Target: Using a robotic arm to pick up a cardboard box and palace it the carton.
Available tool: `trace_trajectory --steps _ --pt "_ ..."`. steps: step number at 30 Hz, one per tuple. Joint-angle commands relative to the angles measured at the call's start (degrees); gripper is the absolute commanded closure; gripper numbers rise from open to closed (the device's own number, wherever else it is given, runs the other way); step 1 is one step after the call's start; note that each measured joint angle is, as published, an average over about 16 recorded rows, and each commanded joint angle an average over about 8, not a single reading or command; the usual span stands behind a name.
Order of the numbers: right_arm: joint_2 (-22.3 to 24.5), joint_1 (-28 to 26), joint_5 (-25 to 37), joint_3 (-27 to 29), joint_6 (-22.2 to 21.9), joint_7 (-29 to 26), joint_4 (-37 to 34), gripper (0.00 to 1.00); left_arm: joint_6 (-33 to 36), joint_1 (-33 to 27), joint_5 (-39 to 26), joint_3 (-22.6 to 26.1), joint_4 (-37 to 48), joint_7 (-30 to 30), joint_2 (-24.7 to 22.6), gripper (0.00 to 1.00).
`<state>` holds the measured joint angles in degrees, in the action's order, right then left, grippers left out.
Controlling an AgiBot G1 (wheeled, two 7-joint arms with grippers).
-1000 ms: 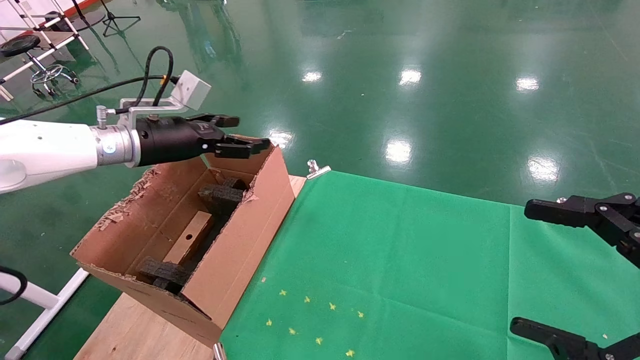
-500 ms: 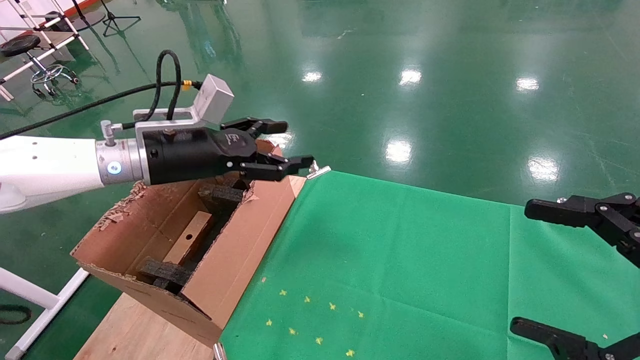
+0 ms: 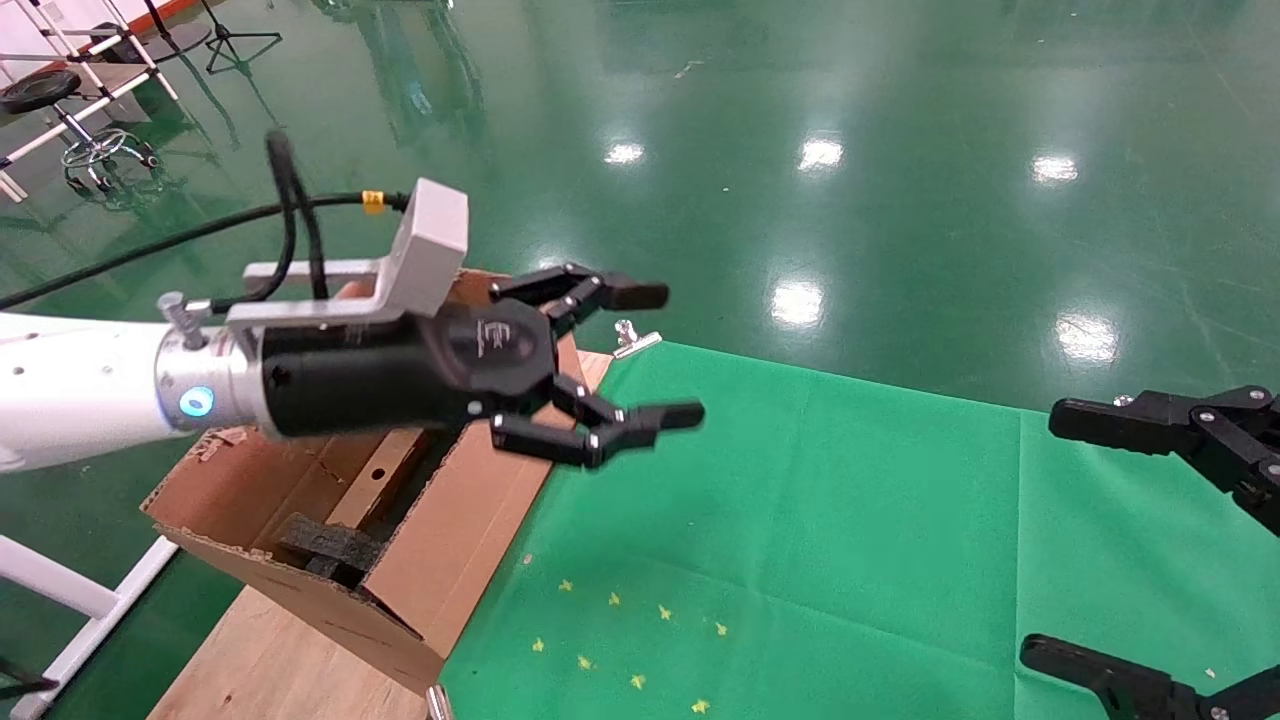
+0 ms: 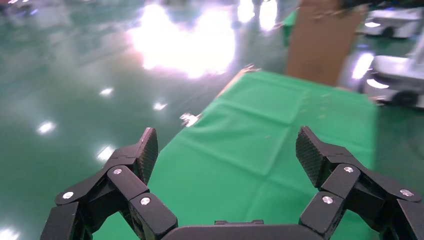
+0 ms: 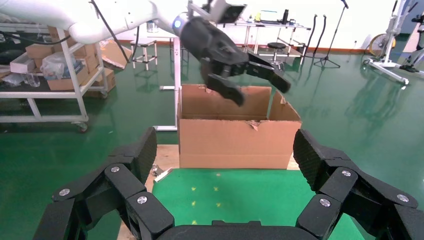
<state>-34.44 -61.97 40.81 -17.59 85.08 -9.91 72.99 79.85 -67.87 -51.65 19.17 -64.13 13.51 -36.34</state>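
Observation:
The cardboard box [image 3: 372, 482] lies inside the carton [image 3: 470, 540], between black foam blocks [image 3: 330, 545]; my left arm hides its far end. The carton stands on the table's left end and also shows in the right wrist view [image 5: 235, 140]. My left gripper [image 3: 668, 353] is open and empty, in the air past the carton's right wall, over the edge of the green cloth [image 3: 800, 520]. In its own wrist view [image 4: 227, 150] only cloth lies between the fingers. It also shows in the right wrist view [image 5: 260, 90] above the carton. My right gripper [image 3: 1050, 535] is open and empty at the right edge [image 5: 224, 150].
The cloth covers most of the wooden table [image 3: 270, 660]. A metal clip [image 3: 633, 340] holds its far left corner. Small yellow marks [image 3: 620, 640] dot the cloth near the carton. A brown cardboard piece [image 4: 325, 40] stands beyond the cloth's far end.
My left arm has swung right and nearer, from above the carton's far end to past its right wall over the cloth. Its fingers have stayed open. The right arm has not moved.

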Motion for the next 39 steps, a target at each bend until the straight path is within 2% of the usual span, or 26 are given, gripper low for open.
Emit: trace_trajectory --steps 1,10,16,39 --pt "0.0 0.0 0.0 0.0 0.0 0.0 0.0 0.0 1.1 1.2 1.8 -0.6 -1.8 -0.5 0.2 0.0" --pt "0.0 0.0 0.0 0.0 0.0 0.0 0.0 0.0 5.5 6.0 9.3 -3.0 -9.0 -2.6 1.3 0.0" --pt "0.0 0.0 0.0 0.0 0.0 0.0 0.0 0.0 6.8 7.3 11.4 -3.7 -11.0 -3.1 1.6 0.0" --pt "0.0 0.0 0.0 0.0 0.0 0.0 0.0 0.0 5.9 6.5 10.0 -3.2 -9.6 -2.8 1.4 0.0"
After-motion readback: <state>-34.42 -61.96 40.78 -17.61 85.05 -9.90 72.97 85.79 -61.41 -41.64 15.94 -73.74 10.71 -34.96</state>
